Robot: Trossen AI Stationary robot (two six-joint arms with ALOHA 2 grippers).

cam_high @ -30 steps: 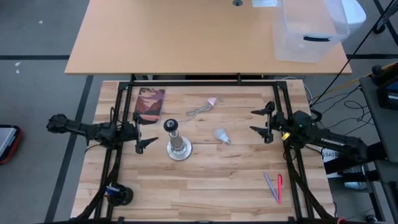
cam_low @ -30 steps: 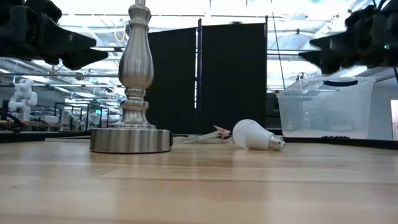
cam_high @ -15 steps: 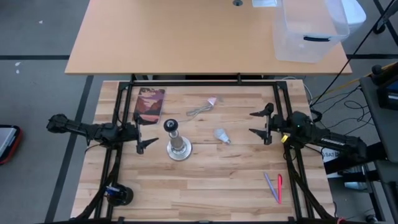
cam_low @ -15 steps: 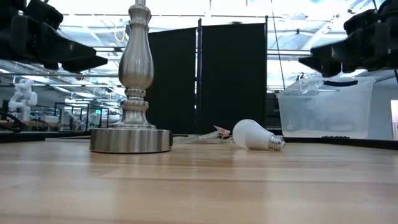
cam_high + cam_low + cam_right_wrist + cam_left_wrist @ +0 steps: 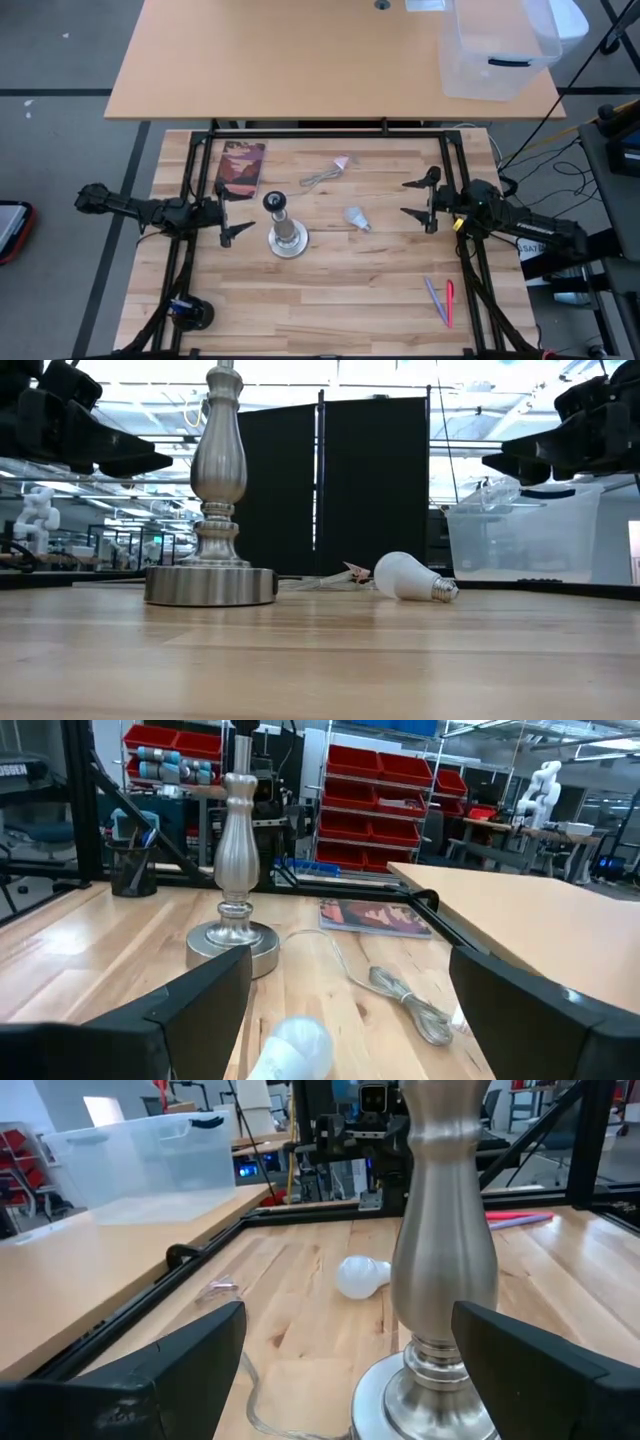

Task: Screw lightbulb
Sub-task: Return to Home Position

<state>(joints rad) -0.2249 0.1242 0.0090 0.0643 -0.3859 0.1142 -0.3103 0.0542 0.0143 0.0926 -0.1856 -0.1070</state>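
Observation:
The lightbulb (image 5: 356, 218) lies on its side on the wooden table, frosted globe toward the lamp, grey screw base pointing to the right; it also shows in the low view (image 5: 412, 577). The silvery lamp stand (image 5: 286, 232) stands upright left of it on its round base. My left gripper (image 5: 236, 217) is open, just left of the stand, above the table. My right gripper (image 5: 421, 200) is open, above the table to the right of the bulb, which shows just ahead in the right wrist view (image 5: 292, 1049).
The lamp's cord (image 5: 322, 176) and a small pink-tipped wrapper (image 5: 341, 161) lie behind the bulb. A patterned card (image 5: 241, 166) lies at the far left. Two pens (image 5: 441, 300) lie near right, a dark cup (image 5: 190, 313) near left. A clear bin (image 5: 497, 45) stands beyond the table.
My right gripper has stayed about where it was, open and above the table. The bulb and the lamp stand have not moved.

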